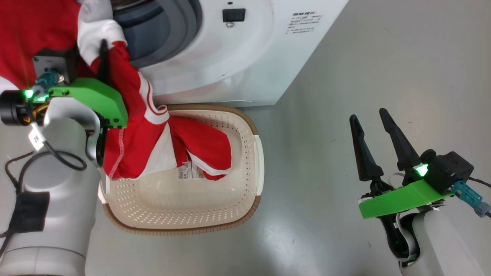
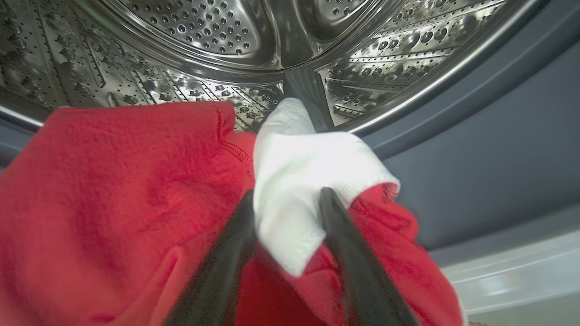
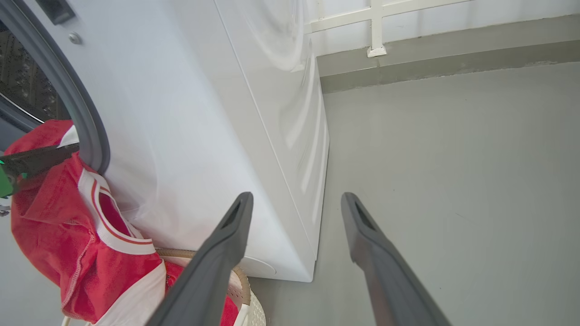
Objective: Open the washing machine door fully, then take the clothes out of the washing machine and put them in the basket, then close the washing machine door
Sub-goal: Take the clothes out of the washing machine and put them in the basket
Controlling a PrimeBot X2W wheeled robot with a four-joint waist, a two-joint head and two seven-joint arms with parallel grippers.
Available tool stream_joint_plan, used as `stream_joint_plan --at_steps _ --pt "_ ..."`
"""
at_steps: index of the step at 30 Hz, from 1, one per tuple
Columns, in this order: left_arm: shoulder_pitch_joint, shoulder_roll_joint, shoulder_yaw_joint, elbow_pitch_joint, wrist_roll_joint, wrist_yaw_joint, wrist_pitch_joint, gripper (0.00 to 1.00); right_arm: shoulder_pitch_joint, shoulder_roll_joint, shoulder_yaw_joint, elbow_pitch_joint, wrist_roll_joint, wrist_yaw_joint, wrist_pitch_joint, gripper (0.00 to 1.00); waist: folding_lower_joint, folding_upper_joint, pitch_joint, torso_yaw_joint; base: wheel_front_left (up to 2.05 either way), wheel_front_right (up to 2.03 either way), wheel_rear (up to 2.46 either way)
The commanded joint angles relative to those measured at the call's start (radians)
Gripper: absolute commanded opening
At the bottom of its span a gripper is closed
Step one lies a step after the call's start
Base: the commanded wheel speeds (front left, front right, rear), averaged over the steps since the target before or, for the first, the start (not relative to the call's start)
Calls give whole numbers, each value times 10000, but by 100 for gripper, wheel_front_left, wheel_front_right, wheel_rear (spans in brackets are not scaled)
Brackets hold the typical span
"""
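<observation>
The red clothes (image 1: 134, 126) with white trim hang from the washing machine (image 1: 249, 57) opening down into the cream basket (image 1: 259, 153) on the floor in front of it. My left gripper (image 2: 287, 194) is at the mouth of the steel drum (image 2: 204, 27), its two fingers pressed against either side of a white fold of the clothes (image 2: 113, 181). My right gripper (image 1: 368, 114) hovers open and holding nothing over the floor, to the right of the basket. The right wrist view looks past the machine's corner (image 3: 204, 113) at the clothes (image 3: 54, 217). The washing machine door is out of view.
Grey floor (image 1: 364, 57) stretches to the right of the machine and basket. A wall with a white frame (image 3: 376, 27) stands behind the machine. The grey rubber ring (image 2: 498, 158) runs around the drum mouth, close to my left fingers.
</observation>
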Motion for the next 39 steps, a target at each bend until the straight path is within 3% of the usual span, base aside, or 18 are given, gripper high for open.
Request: stream_joint_plan --at_steps 1,4,7,20,39 --pt "-110 492 210 -36 -80 -20 15 40 59 9 246 -248 27 62 -65 100 0 0 4 -6 0 0 0" --pt "-202 497 182 181 -129 -45 -7 8 64 9 233 -267 28 62 -65 100 0 0 3 -8 0 0 0" --pt "-298 506 162 340 -185 -77 -58 1 61 9 222 -278 32 62 -65 100 0 0 12 -6 0 0 0" --pt "382 359 290 -459 -557 -254 -408 0 148 9 143 -255 38 62 -65 100 0 0 -179 93 0 0 0" --pt "3889 -3 1018 -6512 -726 -177 -420 0 389 9 112 -198 -66 62 -65 100 0 0 -653 324 0 0 0"
